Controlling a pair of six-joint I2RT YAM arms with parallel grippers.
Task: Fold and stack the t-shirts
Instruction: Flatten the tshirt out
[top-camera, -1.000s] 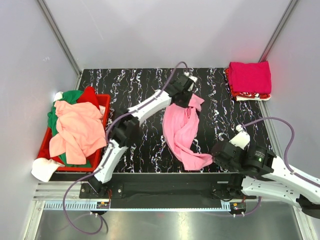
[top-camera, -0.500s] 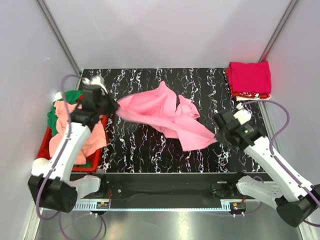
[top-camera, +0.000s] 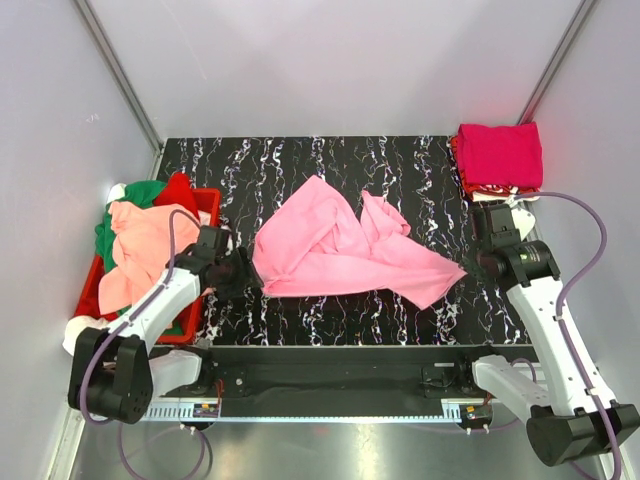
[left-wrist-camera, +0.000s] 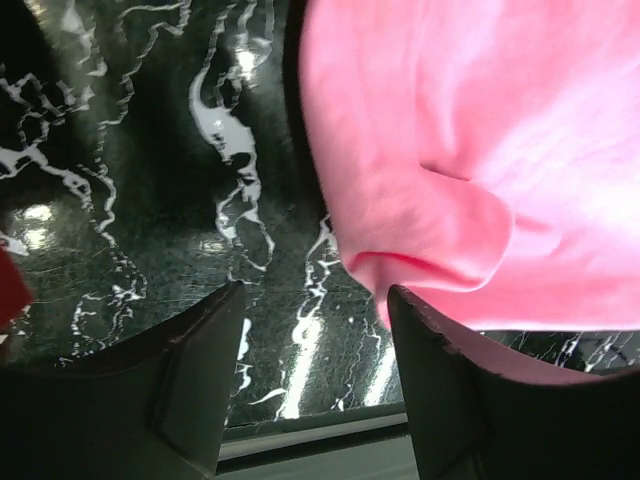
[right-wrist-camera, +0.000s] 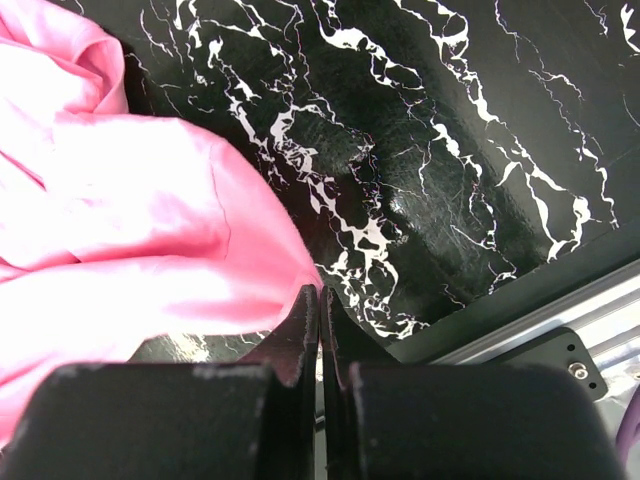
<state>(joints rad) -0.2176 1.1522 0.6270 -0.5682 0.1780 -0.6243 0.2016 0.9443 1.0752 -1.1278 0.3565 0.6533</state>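
Note:
A light pink t-shirt (top-camera: 340, 255) lies spread and rumpled across the middle of the black marbled table. My left gripper (top-camera: 243, 272) stands open just off the shirt's left edge. In the left wrist view that pink edge (left-wrist-camera: 470, 150) lies beside one finger (left-wrist-camera: 450, 380), and only bare table shows between the fingers. My right gripper (top-camera: 472, 266) is shut on the shirt's right corner, and the right wrist view shows the pink cloth (right-wrist-camera: 130, 220) running into the closed fingertips (right-wrist-camera: 308, 320). A folded stack with a magenta t-shirt (top-camera: 500, 155) on top sits at the back right corner.
A red crate (top-camera: 208, 200) stands at the left edge of the table. It is heaped with a salmon shirt (top-camera: 150, 250), a green one (top-camera: 140, 192) and a red one. A white shirt (top-camera: 88, 338) hangs over its near corner. Grey walls close in the table.
My left gripper has opened and let go of the pink shirt, which has dropped flat onto the table. The right gripper has pulled its corner out to the right.

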